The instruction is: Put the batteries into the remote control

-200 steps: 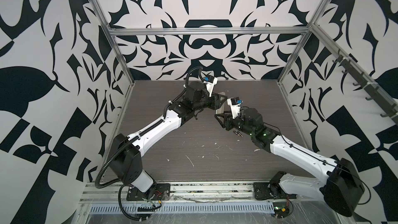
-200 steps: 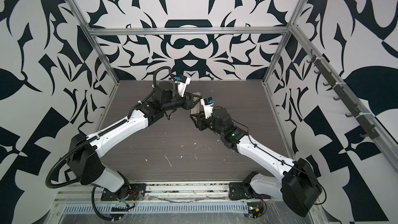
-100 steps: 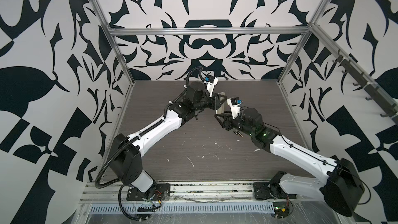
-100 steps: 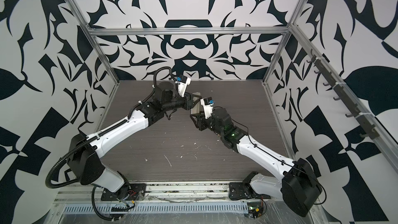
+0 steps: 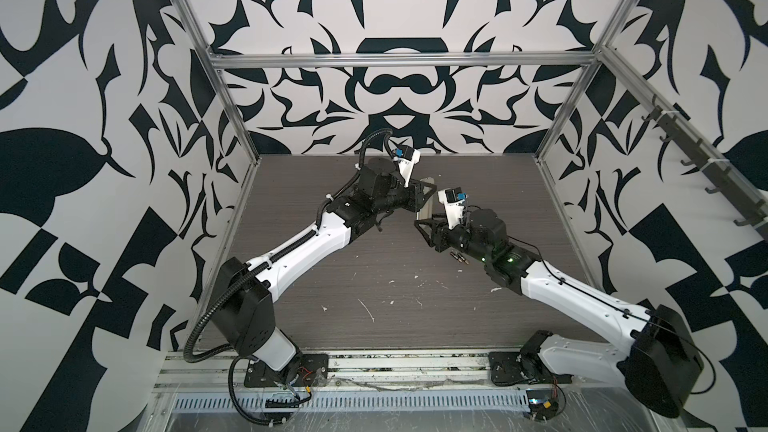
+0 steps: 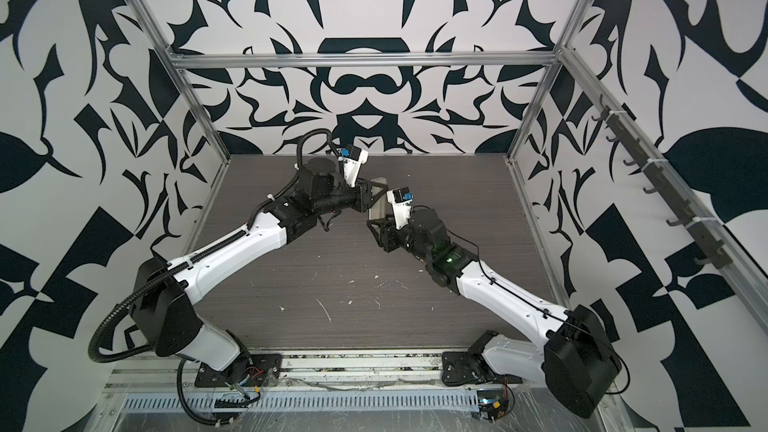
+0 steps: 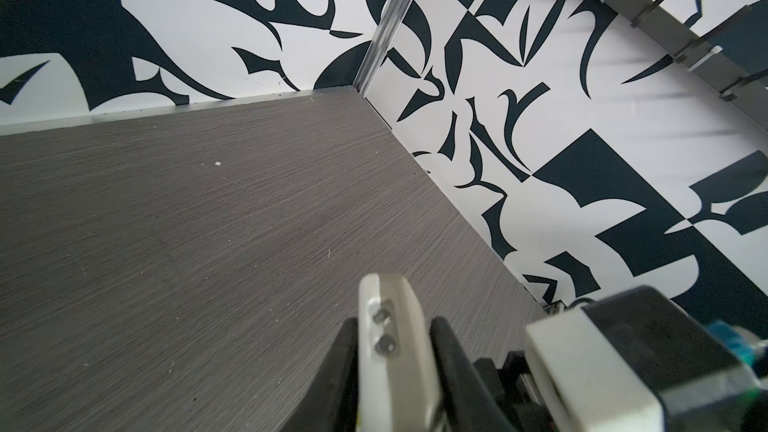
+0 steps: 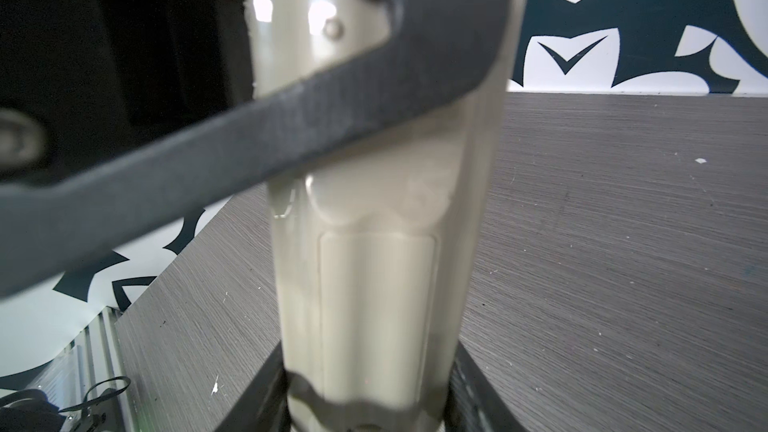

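Observation:
The white remote control [image 5: 425, 211] hangs above the back middle of the table, held at the near end. My left gripper [image 5: 423, 197] is closing on its far end; in the left wrist view the black fingers [image 7: 451, 363] are at both sides of the remote control [image 7: 395, 371], whose end shows two metal contacts. My right gripper [image 5: 427, 227] is shut on the near end. The right wrist view shows the remote control's plain back and battery recess [image 8: 378, 305], with a left finger [image 8: 291, 118] crossing it. The batteries [image 5: 457, 257] lie on the table beside the right wrist.
White scraps [image 5: 368, 309] dot the dark wood-grain table [image 5: 374, 268] toward the front. Aluminium frame posts [image 5: 557, 135] stand at the back corners. A rail of hooks [image 5: 706, 168] runs along the right wall.
My left gripper's jaws are closing onto the far end of the remote control. The right arm and the remote have stayed where they were.

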Tool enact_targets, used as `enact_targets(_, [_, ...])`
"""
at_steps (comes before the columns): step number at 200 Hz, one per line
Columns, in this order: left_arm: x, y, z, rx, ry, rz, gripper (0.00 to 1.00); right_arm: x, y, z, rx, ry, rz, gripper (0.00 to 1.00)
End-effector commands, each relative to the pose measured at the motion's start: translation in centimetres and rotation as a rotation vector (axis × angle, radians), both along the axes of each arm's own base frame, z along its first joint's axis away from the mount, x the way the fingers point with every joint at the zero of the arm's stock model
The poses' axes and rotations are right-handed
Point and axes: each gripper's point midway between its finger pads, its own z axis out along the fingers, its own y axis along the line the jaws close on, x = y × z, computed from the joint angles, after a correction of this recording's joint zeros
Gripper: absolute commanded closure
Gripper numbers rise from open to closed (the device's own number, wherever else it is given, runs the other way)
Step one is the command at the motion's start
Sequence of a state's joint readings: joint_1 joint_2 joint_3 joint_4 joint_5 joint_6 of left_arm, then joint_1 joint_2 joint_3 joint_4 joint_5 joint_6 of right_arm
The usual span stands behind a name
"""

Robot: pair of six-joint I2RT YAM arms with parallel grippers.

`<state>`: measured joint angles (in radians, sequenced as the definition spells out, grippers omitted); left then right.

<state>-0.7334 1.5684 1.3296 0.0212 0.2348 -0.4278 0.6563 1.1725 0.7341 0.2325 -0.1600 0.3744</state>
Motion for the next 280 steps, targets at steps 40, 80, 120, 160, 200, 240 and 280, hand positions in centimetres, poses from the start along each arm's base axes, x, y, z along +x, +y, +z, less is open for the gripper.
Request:
enact_targets(40, [0.1,-0.5,0.6,-0.011,-0.008,-0.010,0.78,-0.1,0.2,2.5,0.041,-0.061,0.003,1.00])
enact_targets(80, [0.1,-0.5,0.6,-0.011,-0.008,-0.008,0.83,-0.1,0.1,2.5,0.039,-0.062,0.001,1.00])
enact_targets(120, [0.3,-0.5,0.7,-0.014,-0.010,0.000,0.86,-0.2,0.1,2.6,0.039,-0.064,0.004,0.92])
enact_targets(160, [0.5,-0.5,0.7,-0.008,-0.008,0.008,0.90,-0.3,0.4,2.9,0.047,-0.064,0.019,0.53])
enact_targets(200, [0.6,0.0,0.5,0.003,-0.002,0.030,0.92,-0.6,0.5,3.1,0.051,-0.070,0.040,0.32])
enact_targets(240, [0.8,0.8,1.0,0.008,-0.003,0.077,0.94,-1.1,0.2,3.6,0.056,-0.079,0.043,0.06])
enact_targets(280, [1.2,2.1,0.8,0.046,0.011,0.144,0.97,-1.9,-0.8,4.0,0.027,-0.121,0.038,0.01])
